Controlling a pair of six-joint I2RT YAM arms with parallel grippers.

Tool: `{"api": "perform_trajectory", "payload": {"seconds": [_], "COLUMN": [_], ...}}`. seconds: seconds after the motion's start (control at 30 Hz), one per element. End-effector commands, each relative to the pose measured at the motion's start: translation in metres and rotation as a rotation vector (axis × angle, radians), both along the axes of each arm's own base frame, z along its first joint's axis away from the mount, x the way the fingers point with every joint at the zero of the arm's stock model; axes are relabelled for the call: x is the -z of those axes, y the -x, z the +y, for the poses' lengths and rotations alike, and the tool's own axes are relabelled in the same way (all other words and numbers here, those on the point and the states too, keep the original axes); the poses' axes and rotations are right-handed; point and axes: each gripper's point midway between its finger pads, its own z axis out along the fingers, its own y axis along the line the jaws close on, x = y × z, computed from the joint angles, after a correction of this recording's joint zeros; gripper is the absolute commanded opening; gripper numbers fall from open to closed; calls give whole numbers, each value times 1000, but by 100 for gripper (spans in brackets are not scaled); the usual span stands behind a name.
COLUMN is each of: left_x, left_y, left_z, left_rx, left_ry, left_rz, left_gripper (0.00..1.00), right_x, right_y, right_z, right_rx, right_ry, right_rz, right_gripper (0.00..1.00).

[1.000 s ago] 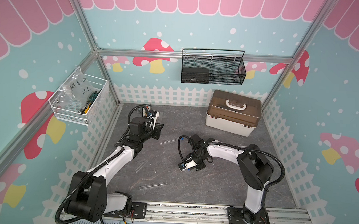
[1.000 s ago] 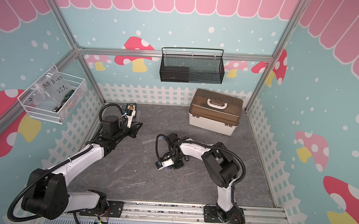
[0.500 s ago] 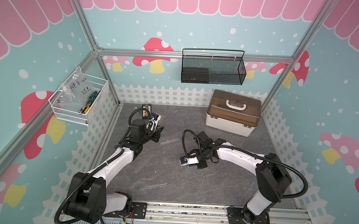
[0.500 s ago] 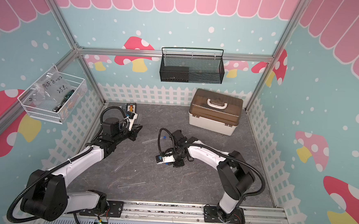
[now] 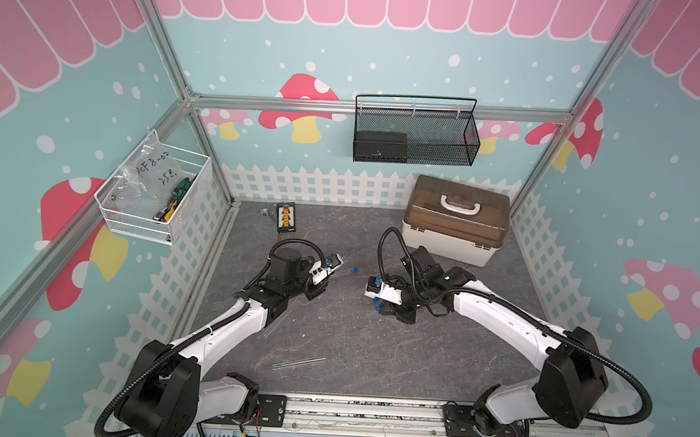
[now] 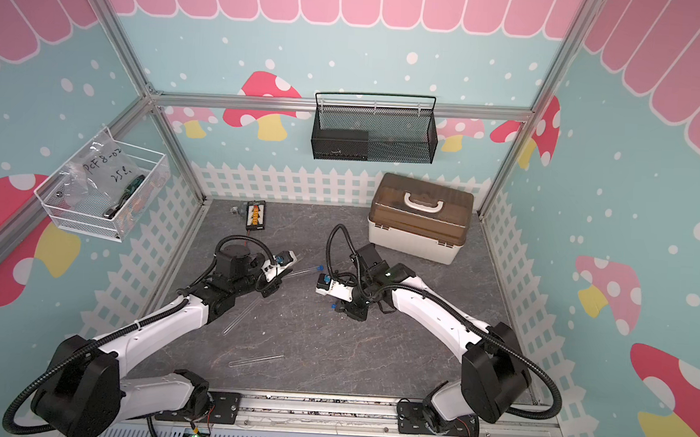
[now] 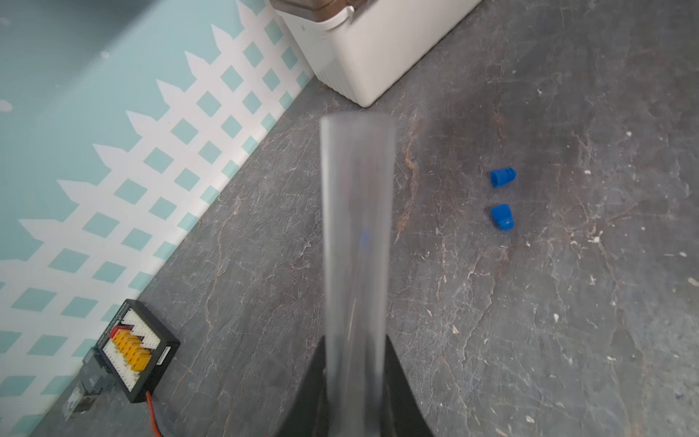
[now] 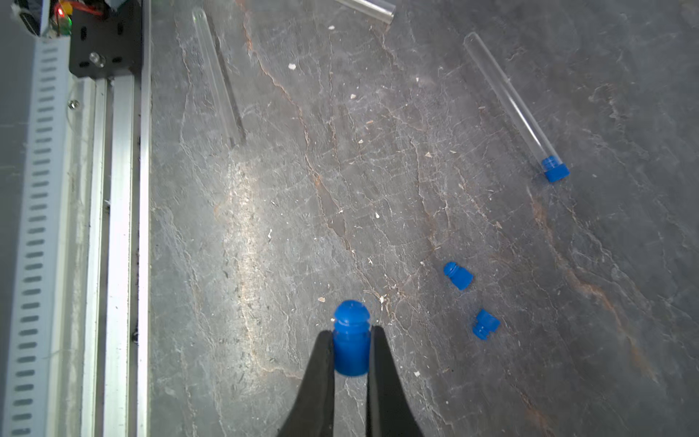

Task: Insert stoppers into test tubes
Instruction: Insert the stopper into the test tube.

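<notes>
Mushroom-print walls + white picket trim all round, grey stone-look worktop (image 5: 373, 354) underneath.

Starting at the tips: right gripper (image 8: 351, 335) is clamped on a blue stopper (image 8: 351, 340), domed end poking past the fingertips, and it looks lifted off the worktop. Left gripper (image 7: 355, 342) is pinched round the base of a clear test tube (image 7: 355, 227), flat open-looking end pointing away from the wrist. It's blurry in that cam.

New vs a sec ago: the right arm was down on the worktop among the stoppers, now it's up w/ one in its grip. The left arm swung its tube out of the far-left corner toward the middle, uncovering the black connector board (image 5: 285, 216) there. So imo the pick is done and both halves are in hand, but still well apart. Next is line-up + push.

Further out: two loose stoppers (image 8: 458, 276) near the worktop's middle. A plugged tube (image 8: 514, 102) lies beyond them. One bare tube (image 5: 298, 363) is near the front edge, and a second bare tube (image 6: 242, 317) sits half under the left arm. So 1 of 4 done, no. 2 underway.

Writing: only a marker scrawl on the plastic bag (image 5: 151, 170) in the white wire basket (image 5: 139, 225), approx "PCF8-02" w/ "25"-something below. Storage box (image 5: 455, 242) toward the far-right corner: no brand readable.
</notes>
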Motion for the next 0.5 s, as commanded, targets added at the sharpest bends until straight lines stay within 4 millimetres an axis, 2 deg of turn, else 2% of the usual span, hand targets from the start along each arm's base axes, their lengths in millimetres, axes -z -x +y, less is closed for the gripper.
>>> {"api": "perform_trajectory", "payload": {"seconds": [0.0, 0.23, 0.47], "left_x": [15, 26, 23], "left_y": [19, 37, 43], "left_z": [-9, -31, -44], "left_rx": [140, 279, 318], "left_ry": [-179, -384, -428], "left_rz": [-79, -247, -374], "left_gripper": [0, 0, 0], "right_x": [-10, -18, -22], "right_y": [10, 15, 15], "right_z": [-4, 1, -1], "right_rx": [56, 97, 95], "right_ry": [-15, -7, 0], "right_rz": [66, 176, 169], "right_gripper": [5, 5, 5]}}
